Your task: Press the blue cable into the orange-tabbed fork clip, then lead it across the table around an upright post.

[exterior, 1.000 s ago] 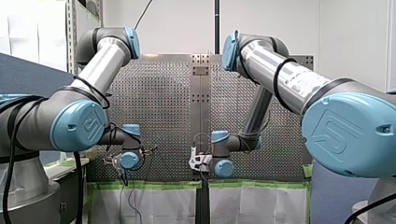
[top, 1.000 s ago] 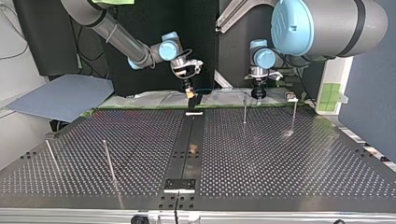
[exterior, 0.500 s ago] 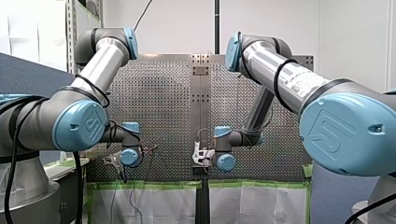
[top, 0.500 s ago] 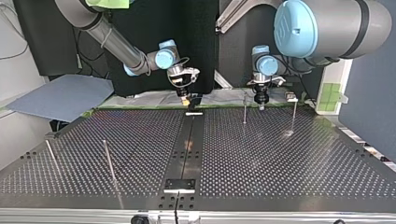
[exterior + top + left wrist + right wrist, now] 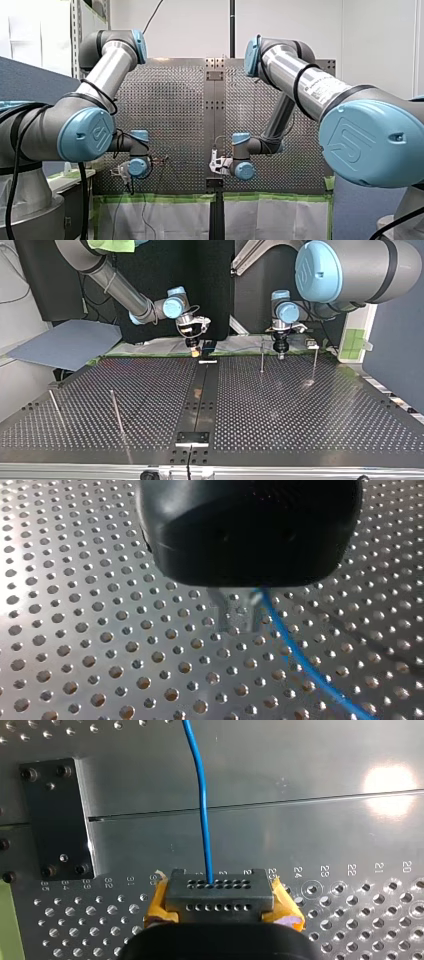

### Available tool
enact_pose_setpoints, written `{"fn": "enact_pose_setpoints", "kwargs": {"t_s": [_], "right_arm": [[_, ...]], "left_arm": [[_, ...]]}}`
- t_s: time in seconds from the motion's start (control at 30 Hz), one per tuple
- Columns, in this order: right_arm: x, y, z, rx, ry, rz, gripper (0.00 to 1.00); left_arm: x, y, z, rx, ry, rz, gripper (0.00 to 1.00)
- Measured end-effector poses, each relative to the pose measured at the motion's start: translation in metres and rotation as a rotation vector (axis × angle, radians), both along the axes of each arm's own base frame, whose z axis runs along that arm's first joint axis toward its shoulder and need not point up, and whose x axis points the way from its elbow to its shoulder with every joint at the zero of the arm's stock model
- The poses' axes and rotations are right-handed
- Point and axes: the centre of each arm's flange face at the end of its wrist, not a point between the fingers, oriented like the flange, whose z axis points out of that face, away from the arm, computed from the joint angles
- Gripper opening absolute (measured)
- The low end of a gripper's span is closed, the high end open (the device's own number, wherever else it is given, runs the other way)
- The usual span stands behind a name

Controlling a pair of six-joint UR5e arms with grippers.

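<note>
Blue cable clearest in the right wrist view: running straight out ahead of my right tool, over the bare middle strip of the surface, cut off at the frame edge. Pinched at its near end by that tool, grey fingertips pressed together on it, yellow-orange pads at either side. Off to one side, well apart from the line, a dark plate with screws.

Seen again in the left wrist view, slanting away from just under the black body of my left tool across the perforated metal. Blurred where the two meet; cannot tell whether gripped there, nor whether that tool is spread or pressed together.

In the top view, too thin to trace between the tools. Both poised at the far edge there: the right at the middle strip, near a small white piece too small to name; the left just beside a thin upright post, with a second post near. Toward that view's left, well apart, another post.
</note>
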Motion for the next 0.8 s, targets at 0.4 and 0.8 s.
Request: {"fn": "enact_pose_setpoints", "kwargs": {"t_s": [0.4,0.8], "right_arm": [[0.000,0.001,-0.001,0.006,0.005,0.003,0.00],[-0.001,0.002,-0.002,0.012,0.009,0.004,0.00]], "left_arm": [[-0.009,0.004,-0.008,0.083,0.105,-0.008,1.00],[-0.023,-0.001,-0.011,0.074,0.197,-0.090,1.00]]}}
